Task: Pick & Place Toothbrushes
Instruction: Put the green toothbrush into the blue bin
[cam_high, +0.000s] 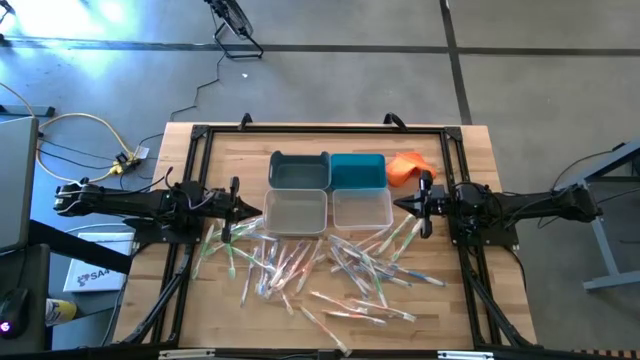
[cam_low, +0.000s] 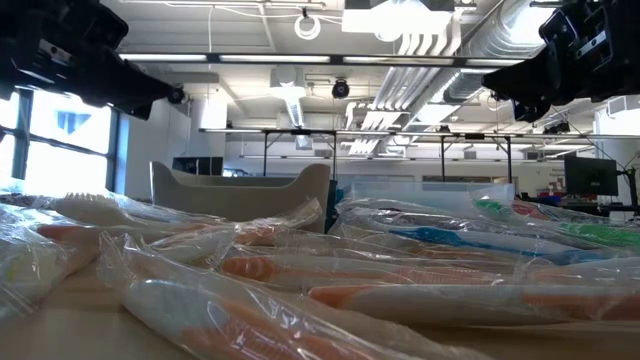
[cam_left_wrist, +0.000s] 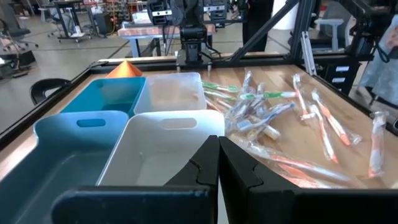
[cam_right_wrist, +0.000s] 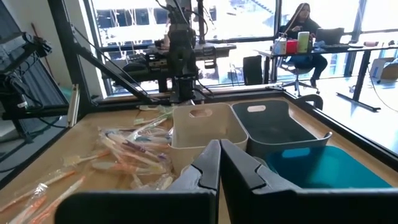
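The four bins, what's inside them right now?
All four bins look empty: the left wrist view shows bare floors in the two white ones and the teal one. The toothbrushes lie loose on the table. The grey-blue bin's near corner is hidden.

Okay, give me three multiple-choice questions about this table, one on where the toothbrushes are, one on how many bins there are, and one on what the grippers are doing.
1. Where do the toothbrushes lie?
A. Inside the bins
B. Loose on the table, beside the bins
C. On the orange cloth

2. How many bins stand together?
A. Two
B. Four
C. Six

3. How are the two grippers?
A. Both shut and empty
B. Both open
C. Each holding a toothbrush

Answers: 1 B, the high view shows them scattered on the wood, the bins empty. 2 B, two darker and two pale bins form a block. 3 A, the left gripper and right gripper have fingers together with nothing between.
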